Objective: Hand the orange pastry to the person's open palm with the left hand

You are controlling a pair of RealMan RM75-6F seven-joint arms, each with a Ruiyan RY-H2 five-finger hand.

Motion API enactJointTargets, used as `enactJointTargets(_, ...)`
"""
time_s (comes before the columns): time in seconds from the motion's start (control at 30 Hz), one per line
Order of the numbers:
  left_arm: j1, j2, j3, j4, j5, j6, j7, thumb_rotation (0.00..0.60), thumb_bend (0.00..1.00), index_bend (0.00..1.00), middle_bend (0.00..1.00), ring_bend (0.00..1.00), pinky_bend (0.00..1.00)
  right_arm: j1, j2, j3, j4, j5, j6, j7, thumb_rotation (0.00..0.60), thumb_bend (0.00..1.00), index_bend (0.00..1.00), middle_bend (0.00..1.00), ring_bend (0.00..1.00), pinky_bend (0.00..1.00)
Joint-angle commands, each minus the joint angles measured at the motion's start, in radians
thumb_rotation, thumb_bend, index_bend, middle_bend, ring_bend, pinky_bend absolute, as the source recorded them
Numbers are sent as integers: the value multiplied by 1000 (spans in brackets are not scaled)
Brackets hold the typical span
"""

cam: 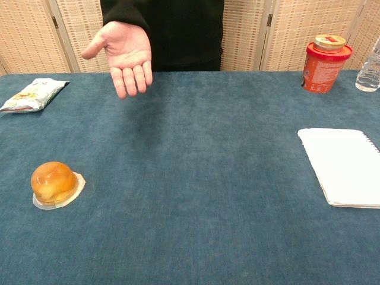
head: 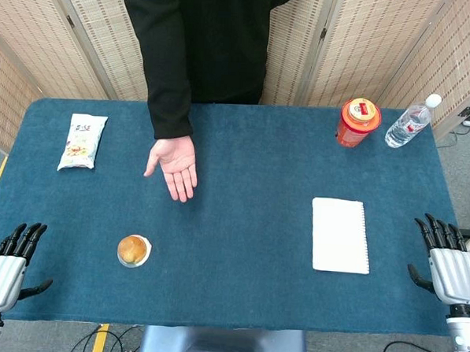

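The orange pastry (head: 133,250) (cam: 54,183), a glossy dome on a pale round base, sits on the blue table near the front left. The person's open palm (head: 175,165) (cam: 124,53) hovers face up above the table, further back than the pastry. My left hand (head: 8,267) hovers over the table's front left corner, fingers apart, holding nothing, well left of the pastry. My right hand (head: 449,264) hovers over the front right edge, also open and empty. Neither hand shows in the chest view.
A snack packet (head: 82,141) (cam: 33,94) lies at the back left. A white notepad (head: 340,234) (cam: 345,165) lies right of centre. A red jar (head: 358,122) (cam: 321,64) and a water bottle (head: 409,122) (cam: 371,69) stand at the back right.
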Motion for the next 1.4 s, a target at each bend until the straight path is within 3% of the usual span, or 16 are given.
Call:
enactJointTargets(0.03, -1, -2, 1, 0, 1, -2, 2, 600, 165, 59, 106, 42, 205, 1, 0, 0, 0, 0, -2, 0, 600, 266, 0, 0, 0, 0)
enactJointTargets(0.47, -80, 19, 20, -82, 80, -96, 59, 600, 164, 108, 107, 57, 220, -28, 19, -18, -13, -76, 65, 44, 600, 265, 0, 0, 0, 0)
enactJointTargets(0.63, -157, 39, 11, -143, 67, -214, 8, 600, 164, 149, 148, 97, 272, -42, 29, -21, -11, -109, 101, 80, 600, 266, 0, 0, 0, 0)
enactJointTargets(0.8, -236, 13, -31, -172, -10, -334, 57, 600, 164, 162, 171, 154, 356, -55, 42, -24, -5, -137, 131, 117, 600, 266, 0, 0, 0, 0)
enactJointTargets(1.1, -334, -73, -67, -107, -80, -451, 103, 600, 165, 229, 224, 175, 379, -121, 73, -26, 16, -202, 271, 247, 600, 266, 0, 0, 0, 0)
enactJointTargets(1.4, -373, -136, -59, 9, -115, -498, 48, 600, 166, 276, 266, 187, 379, -136, 72, -20, 31, -206, 293, 263, 600, 265, 0, 0, 0, 0)
